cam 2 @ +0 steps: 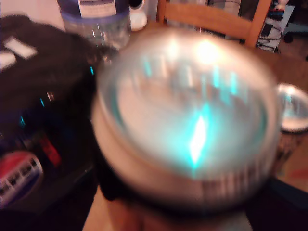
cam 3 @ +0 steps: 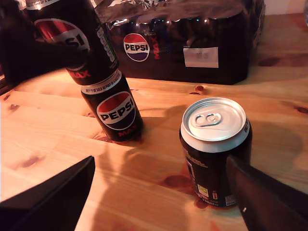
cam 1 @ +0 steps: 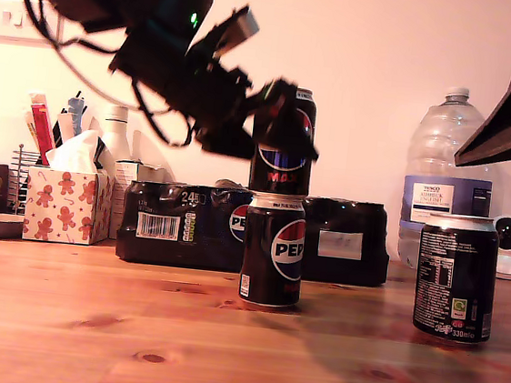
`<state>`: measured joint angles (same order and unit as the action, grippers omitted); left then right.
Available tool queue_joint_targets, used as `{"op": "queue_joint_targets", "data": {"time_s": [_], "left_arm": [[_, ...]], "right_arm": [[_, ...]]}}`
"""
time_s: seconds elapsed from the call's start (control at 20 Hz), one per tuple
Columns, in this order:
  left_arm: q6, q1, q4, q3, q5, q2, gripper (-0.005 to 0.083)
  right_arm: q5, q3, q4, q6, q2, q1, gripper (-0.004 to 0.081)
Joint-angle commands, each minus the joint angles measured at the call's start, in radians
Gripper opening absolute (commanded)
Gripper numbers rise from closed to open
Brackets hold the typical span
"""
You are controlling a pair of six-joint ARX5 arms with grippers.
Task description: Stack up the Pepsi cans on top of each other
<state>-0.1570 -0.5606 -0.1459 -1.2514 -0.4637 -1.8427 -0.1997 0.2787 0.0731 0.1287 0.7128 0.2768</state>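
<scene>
First wrist view: badly blurred; the silver lid of the top can (cam 2: 187, 120) fills most of the picture, and the gripper's fingers cannot be made out there. At its edges show the bottle (cam 2: 96, 19), the dark 24-pack (cam 2: 43, 96) and the rim of the third can (cam 2: 293, 108).

Exterior view: the first gripper (cam 1: 285, 126) reaches in from the exterior view's upper left, arm sloping down, clamped on the top can (cam 1: 284, 144). That can stands on the bottom can (cam 1: 273, 251); whether it rests fully there cannot be told. The third can (cam 1: 455, 277) stands alone toward the exterior view's right, on the table (cam 1: 86, 320), print side to the camera. Only a dark wedge of the second arm shows, cut off at the exterior view's right edge.

Second wrist view: the second gripper (cam 3: 159, 192) hovers above the table, jaws spread, one finger (cam 3: 53, 199) clear of everything, the other just beside the third can (cam 3: 214, 149). The stacked cans' top is cropped here.
</scene>
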Motion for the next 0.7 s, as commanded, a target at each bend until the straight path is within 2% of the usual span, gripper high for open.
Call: {"op": "queue_joint_targets", "data": {"time_s": [0.0, 0.65], "left_arm": [[0.002, 0.000, 0.018, -0.021, -0.004, -0.003, 0.0784], [0.000, 0.000, 0.041, -0.060, -0.030, -0.003, 0.0784]], "right_arm": [[0.002, -0.004, 0.003, -0.006, 0.004, 0.005, 0.0791], [0.002, -0.004, 0.003, -0.006, 0.004, 0.005, 0.0791]]}}
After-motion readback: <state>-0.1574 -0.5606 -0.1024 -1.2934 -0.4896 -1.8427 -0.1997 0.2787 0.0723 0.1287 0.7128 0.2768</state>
